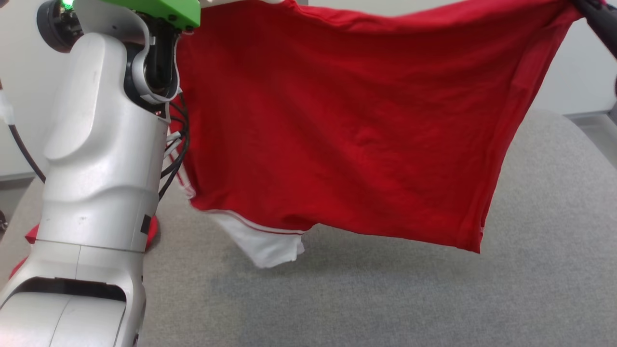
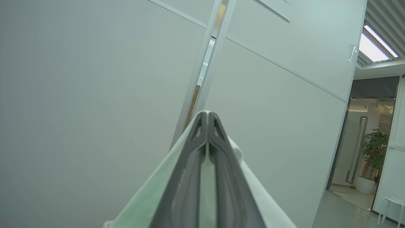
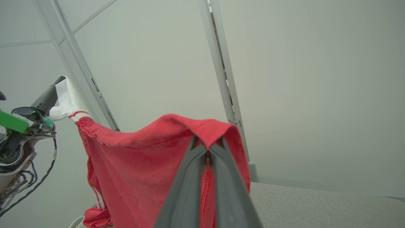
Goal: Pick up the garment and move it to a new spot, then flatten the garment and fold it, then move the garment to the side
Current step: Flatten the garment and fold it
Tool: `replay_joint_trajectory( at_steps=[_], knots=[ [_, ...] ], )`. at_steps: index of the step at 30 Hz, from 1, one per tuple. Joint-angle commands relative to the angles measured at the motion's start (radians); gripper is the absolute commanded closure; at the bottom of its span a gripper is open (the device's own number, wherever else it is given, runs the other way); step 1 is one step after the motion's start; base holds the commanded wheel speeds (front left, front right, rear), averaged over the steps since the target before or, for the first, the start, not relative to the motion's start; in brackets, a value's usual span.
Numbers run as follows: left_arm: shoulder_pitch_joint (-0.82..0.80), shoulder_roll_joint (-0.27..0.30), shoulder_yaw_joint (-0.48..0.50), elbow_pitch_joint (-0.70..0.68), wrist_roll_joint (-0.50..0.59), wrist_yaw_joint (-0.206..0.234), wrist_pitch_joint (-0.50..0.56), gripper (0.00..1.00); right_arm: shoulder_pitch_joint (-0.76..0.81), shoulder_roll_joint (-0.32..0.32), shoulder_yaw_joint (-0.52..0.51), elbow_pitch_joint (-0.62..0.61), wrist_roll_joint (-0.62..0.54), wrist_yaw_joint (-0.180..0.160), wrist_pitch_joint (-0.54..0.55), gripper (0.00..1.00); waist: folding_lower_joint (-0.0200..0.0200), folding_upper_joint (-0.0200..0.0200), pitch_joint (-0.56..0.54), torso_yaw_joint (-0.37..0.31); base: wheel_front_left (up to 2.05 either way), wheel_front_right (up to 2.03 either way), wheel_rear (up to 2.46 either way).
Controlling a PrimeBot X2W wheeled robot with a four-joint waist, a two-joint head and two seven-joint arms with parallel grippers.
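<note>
The garment [image 1: 347,120], a red shirt with white sleeves, hangs spread out in the air above the grey table [image 1: 385,299]. One white sleeve [image 1: 262,246] dangles from its lower edge, just over the table. My left gripper [image 2: 208,115] is shut on white cloth [image 2: 142,202] of the garment. From the right wrist it appears as a dark finger [image 3: 56,85] pinching the white sleeve end. My right gripper [image 3: 208,144] is shut on the red hem [image 3: 215,128], and it holds the upper right corner [image 1: 585,9] in the head view. My left forearm [image 1: 96,144] hides the garment's left edge.
A pale panel wall [image 3: 300,79] stands close behind the table. Scraps of red cloth [image 1: 31,233] peek out behind my left forearm near the table's left edge. Far to the right, an open doorway has a potted plant [image 2: 375,148] and a white stool [image 2: 392,202].
</note>
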Motion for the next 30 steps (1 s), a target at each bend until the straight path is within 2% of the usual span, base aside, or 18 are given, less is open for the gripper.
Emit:
replay_joint_trajectory(
  at_steps=[1,3,7,12,17,21,24,27,30],
  knots=[
    [-0.002,0.010,-0.004,0.015,-0.002,0.002,0.018,1.00,-0.022,0.004,0.016,0.007,-0.027,0.000,0.006,1.00,0.0000,0.0000,0.061,-0.032,0.00,0.00,0.00],
    [-0.036,0.019,-0.014,0.033,0.005,0.006,0.050,1.00,-0.059,-0.003,0.049,0.015,-0.070,0.000,0.005,1.00,0.0000,0.0000,0.114,-0.047,0.00,0.00,0.00],
    [-0.120,0.052,-0.018,0.085,0.025,0.026,0.085,1.00,-0.186,-0.012,0.168,0.060,-0.189,0.000,-0.071,1.00,0.0000,0.0000,0.266,-0.085,0.00,0.00,0.00],
    [-0.323,0.083,-0.015,0.182,0.060,0.053,0.063,1.00,-0.446,0.011,0.316,0.241,-0.303,0.000,-0.275,1.00,0.0000,0.0000,0.456,-0.118,0.00,0.00,0.00],
    [-0.522,0.071,0.001,0.291,0.081,0.072,-0.054,1.00,-0.694,0.032,0.417,0.484,-0.400,-0.001,-0.520,1.00,0.0000,0.0000,0.549,-0.114,0.00,0.00,0.00],
    [-0.632,0.048,0.030,0.366,0.065,0.075,-0.132,1.00,-0.829,0.066,0.445,0.678,-0.424,-0.001,-0.717,1.00,0.0000,0.0000,0.581,-0.105,0.00,0.00,0.00],
    [-0.663,0.033,0.056,0.382,0.055,0.066,-0.151,1.00,-0.872,0.094,0.458,0.766,-0.396,-0.001,-0.816,1.00,0.0000,0.0000,0.603,-0.096,0.00,0.00,0.00],
    [-0.643,0.029,0.091,0.336,0.072,0.049,-0.154,1.00,-0.852,0.108,0.490,0.792,-0.349,-0.001,-0.854,1.00,0.0000,0.0000,0.622,-0.091,0.00,0.00,0.00],
    [-0.569,0.014,0.132,0.275,0.094,0.010,-0.153,1.00,-0.798,0.100,0.524,0.804,-0.304,-0.001,-0.865,1.00,0.0000,0.0000,0.641,-0.083,0.00,0.00,0.00]
  ],
)
